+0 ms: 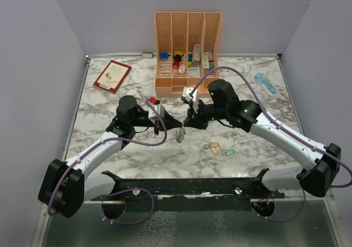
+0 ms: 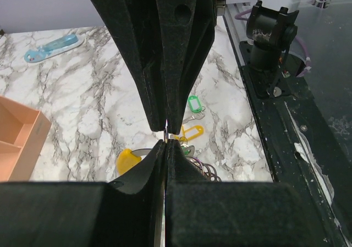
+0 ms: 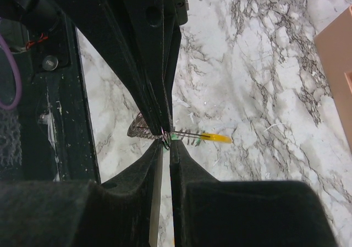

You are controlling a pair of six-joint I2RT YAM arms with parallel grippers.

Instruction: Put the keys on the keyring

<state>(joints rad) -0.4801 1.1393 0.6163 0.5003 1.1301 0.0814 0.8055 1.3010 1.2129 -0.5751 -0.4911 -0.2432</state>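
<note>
The keyring hangs well above the marble between both grippers, at the table's middle. My left gripper is shut on its thin wire, with the ring's coils to the right of the fingers. A yellow-headed key hangs on the ring; it also shows in the right wrist view. My right gripper meets the left tip to tip, its jaws nearly together on a green key at the ring. Three loose keys lie to the right, two yellow and one green.
An orange divided rack with small blocks stands at the back. A red booklet lies back left, a blue tool back right, a small red block near the rack. A black frame bar runs along the near edge.
</note>
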